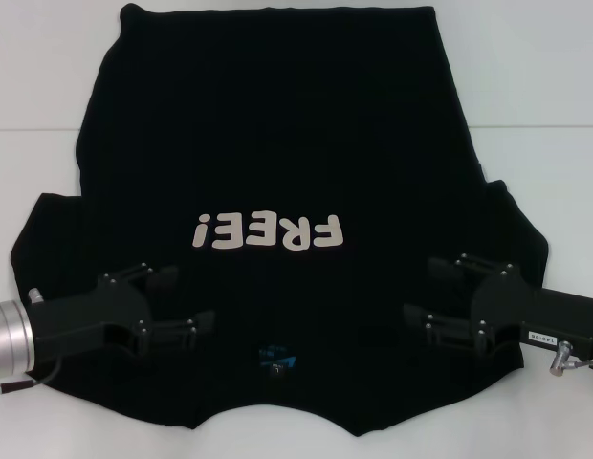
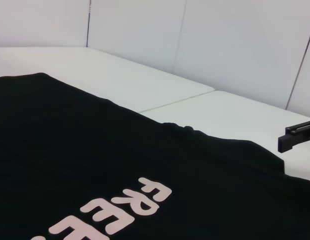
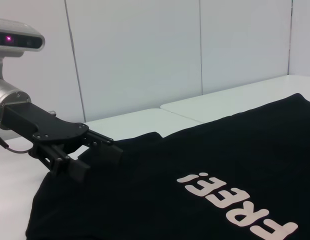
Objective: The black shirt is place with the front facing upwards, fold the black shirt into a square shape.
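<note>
The black shirt (image 1: 277,143) is looking like soft matt cloth with smooth cream lettering (image 1: 268,231) printed on it, lying on a smooth white table (image 1: 48,96), while the left gripper (image 1: 186,301) beside that lettering is showing matt black plastic and a brushed metal wrist.

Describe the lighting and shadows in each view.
Head view: even, soft light; large printed black cloth T-shirt shows no folds' shading, no glare. Left wrist view: shirt flat black, white table shadowless. Right wrist view: the left gripper dark, without highlights.
</note>
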Controlling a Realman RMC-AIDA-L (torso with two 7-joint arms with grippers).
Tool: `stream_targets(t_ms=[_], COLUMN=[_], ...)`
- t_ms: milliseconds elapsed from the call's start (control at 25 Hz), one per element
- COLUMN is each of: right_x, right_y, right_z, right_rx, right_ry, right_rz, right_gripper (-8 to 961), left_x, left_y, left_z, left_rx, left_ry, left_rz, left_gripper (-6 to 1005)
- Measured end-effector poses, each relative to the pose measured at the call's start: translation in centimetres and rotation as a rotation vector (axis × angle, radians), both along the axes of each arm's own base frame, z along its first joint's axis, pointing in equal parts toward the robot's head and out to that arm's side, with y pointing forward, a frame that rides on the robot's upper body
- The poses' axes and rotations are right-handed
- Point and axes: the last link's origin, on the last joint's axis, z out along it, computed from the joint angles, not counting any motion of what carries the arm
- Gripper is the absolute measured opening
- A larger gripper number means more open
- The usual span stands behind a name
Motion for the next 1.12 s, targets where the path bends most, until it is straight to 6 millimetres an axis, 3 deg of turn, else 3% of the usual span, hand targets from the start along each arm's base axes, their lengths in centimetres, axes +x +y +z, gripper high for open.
stream_targets(t_ms=[680,800,960,1120], right_x=[-0.3,-0.3,-0.3,-0.4], right_y=[0.4,0.5,0.6,0.7], right_z=[0.0,0.0,0.0,0.0], right_rx=[0.004,0.005,0.004,-0.004], right_ry=[-0.005,-0.006,-0.003,0.005], right_rz=[0.007,0.007,-0.008,-0.023], right_gripper=[809,809,810,809], left_x=[0.1,-0.2,-1.3,-2.3], left_y=[0.1,0.8,1.8,2.0], left_z=[0.2,1.5,4.6,7.8], left_rx=[-0.011,-0.041,-0.094,-0.097], left_ry=[-0.039,-0.130,-0.306,-0.436], left_rz=[0.051,0.217,0.525,0.719], left_gripper=[930,929,927,926])
